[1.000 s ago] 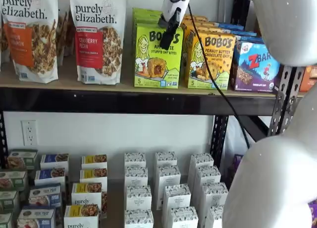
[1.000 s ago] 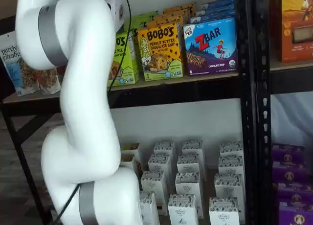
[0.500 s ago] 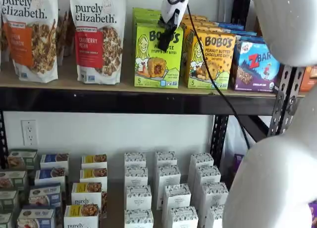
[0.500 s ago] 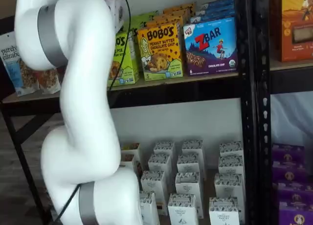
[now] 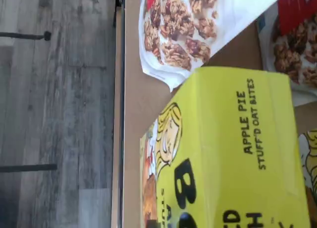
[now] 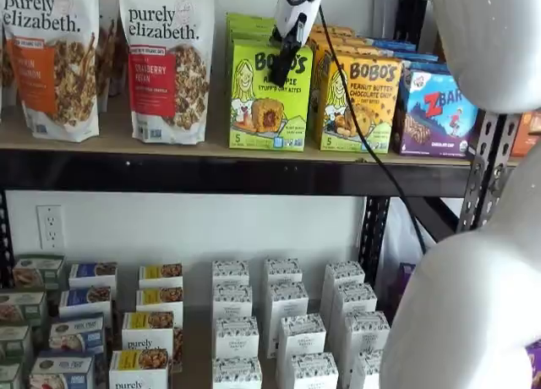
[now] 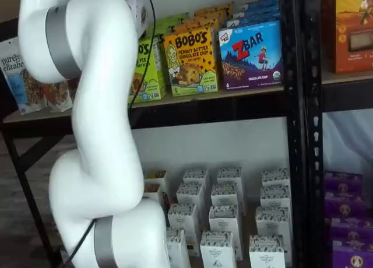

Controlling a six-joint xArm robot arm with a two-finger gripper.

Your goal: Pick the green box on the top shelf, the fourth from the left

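Observation:
The green box (image 6: 269, 106) stands upright at the front of the top shelf (image 6: 211, 150), first of a row of the same cartons. My gripper (image 6: 282, 68) hangs from above with its black fingers against the upper front of this box. They show side-on, so I cannot tell whether there is a gap or a grip. In a shelf view the white arm hides most of the green box (image 7: 149, 70). The wrist view looks closely onto the green box (image 5: 233, 153), printed "APPLE PIE STUFF'D OAT BITES", on the tan top shelf (image 5: 132, 114).
Two Purely Elizabeth granola bags (image 6: 167, 59) stand left of the green box. An orange-yellow Bobo's carton (image 6: 359, 101) and a ZBar carton (image 6: 435, 110) stand to its right. White cartons (image 6: 287, 321) fill the lower shelf. The arm's white links (image 7: 93, 134) stand before the shelves.
The gripper has edged slightly left against the green box's upper front. The box has not moved on the shelf.

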